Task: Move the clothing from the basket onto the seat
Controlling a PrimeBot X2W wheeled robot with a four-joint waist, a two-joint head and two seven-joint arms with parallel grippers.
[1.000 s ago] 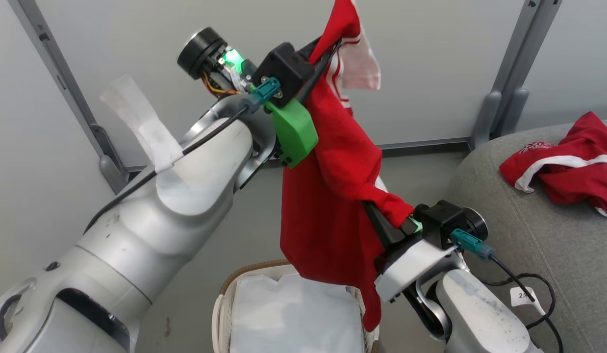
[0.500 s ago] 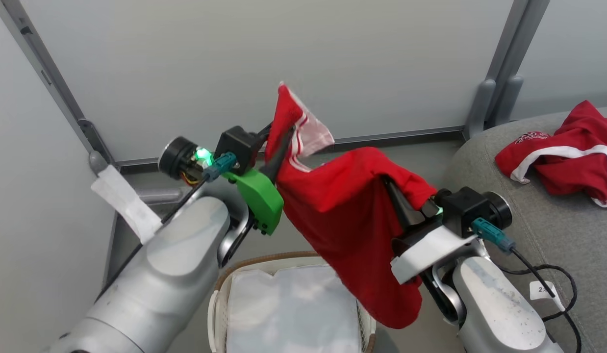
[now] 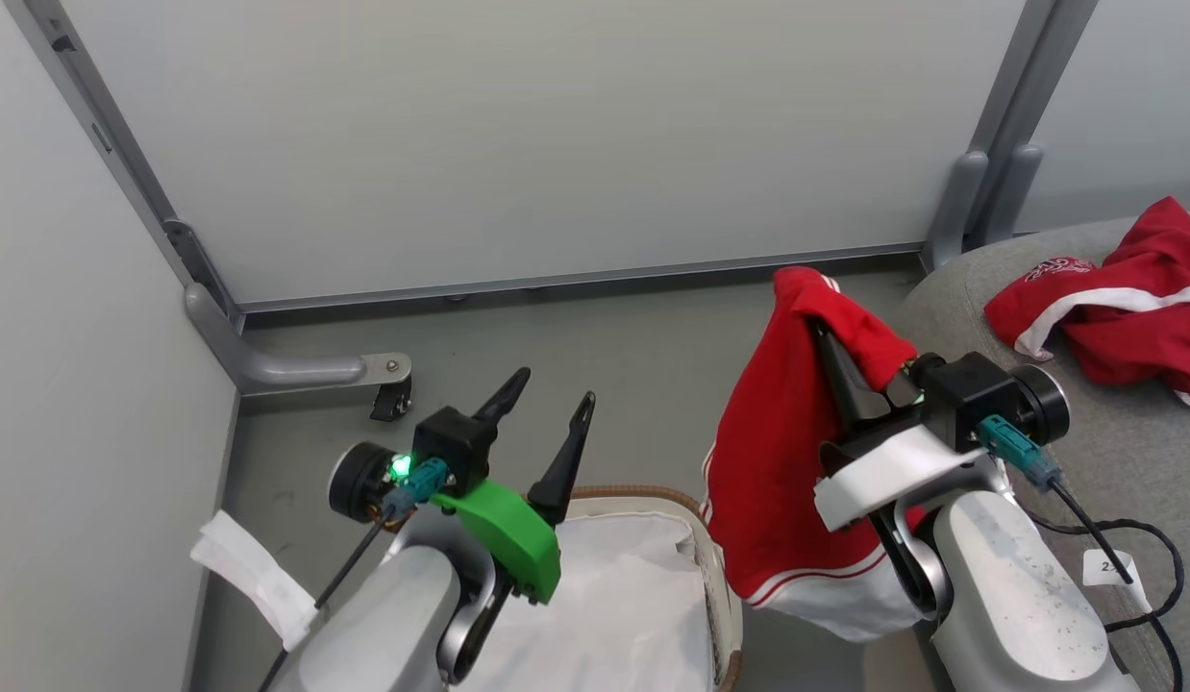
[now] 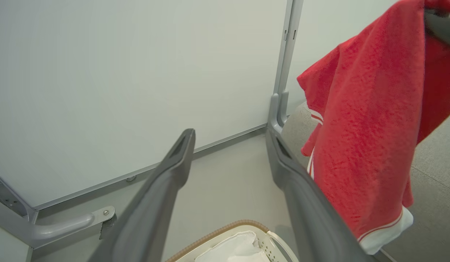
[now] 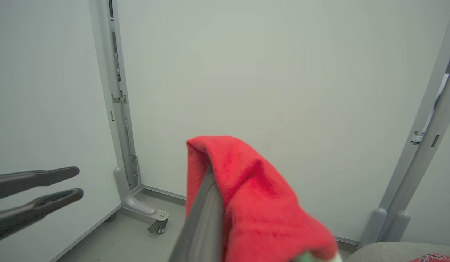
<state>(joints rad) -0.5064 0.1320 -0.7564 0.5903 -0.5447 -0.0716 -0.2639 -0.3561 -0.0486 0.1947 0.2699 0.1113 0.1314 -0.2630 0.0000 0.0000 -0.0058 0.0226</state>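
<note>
Basket [image 3: 643,495] nearest, white liner [image 3: 614,596] showing inside. Above it the left claw [image 3: 555,386] gapes wide, holding nothing. Right claw [image 3: 826,336] is pinched closed on a red garment [image 3: 778,461] with white trim, which dangles just beside the basket. Beyond, the grey seat [image 3: 1133,423] carries the other red garment [image 3: 1104,317]. Best to carry the hanging one rightward, high enough that its hem clears the seat's edge, before letting go

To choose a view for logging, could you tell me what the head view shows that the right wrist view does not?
Head view, not right wrist: the basket and its liner. Right wrist, not head: a bracket high on a panel post. Both: the open left gripper, the red garment pinched in the shut right gripper, the seat.
</note>
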